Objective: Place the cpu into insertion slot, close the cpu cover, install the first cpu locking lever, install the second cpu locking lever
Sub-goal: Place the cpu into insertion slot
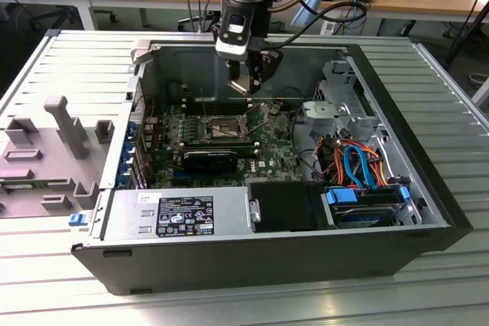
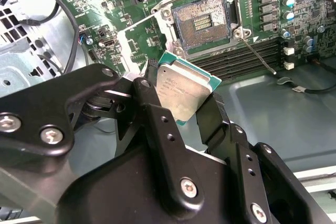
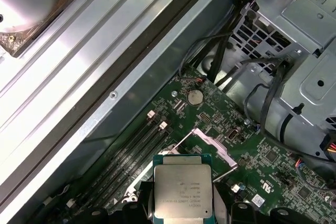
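step in hand: the first, placing the cpu; the tool is clenched on the cpu, its fingers pressing two opposite edges, the silver top turned toward both wrist views; in the exterior view the tool hangs inside the open computer case, above the green board and just beyond the insertion slot; chip and slot are apart; the slot is bare, its contact field exposed in the second wrist view; the cpu cover appears swung up clear of the slot; a thin locking lever lies released beside the memory slots; nothing is closed or latched yet; judgement: seating calls for squaring the chip's edges to the slot's metal rim and for a level, gentle descent, since a skewed corner could bend the contacts; room: open air above the slot, the raised cover and the lever close on its flanks, the drive cage and its cables well apart
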Controlling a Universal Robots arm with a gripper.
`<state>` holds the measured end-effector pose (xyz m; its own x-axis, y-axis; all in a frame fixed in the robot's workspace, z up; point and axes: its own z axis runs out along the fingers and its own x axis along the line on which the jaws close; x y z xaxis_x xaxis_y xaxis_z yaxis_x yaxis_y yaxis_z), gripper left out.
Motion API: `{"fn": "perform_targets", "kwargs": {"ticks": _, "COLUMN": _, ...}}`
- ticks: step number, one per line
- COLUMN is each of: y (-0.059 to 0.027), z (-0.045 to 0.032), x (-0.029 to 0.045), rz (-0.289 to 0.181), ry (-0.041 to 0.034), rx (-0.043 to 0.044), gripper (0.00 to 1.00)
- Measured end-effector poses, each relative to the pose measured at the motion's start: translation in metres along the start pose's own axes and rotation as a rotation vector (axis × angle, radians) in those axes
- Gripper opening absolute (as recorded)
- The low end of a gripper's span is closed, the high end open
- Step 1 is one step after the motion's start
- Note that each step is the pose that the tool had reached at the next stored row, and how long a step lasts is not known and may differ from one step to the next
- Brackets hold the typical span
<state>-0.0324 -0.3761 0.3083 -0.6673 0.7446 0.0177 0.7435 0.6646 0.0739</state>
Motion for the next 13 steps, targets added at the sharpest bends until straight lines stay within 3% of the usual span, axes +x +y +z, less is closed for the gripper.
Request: {"fn": "perform_targets", "kwargs": {"ticks": 13, "y": 0.0000, "z": 0.0000, "x": 0.0000, "rz": 0.028, "ry": -0.0020, "rx": -0.0005, "gripper": 0.54}}
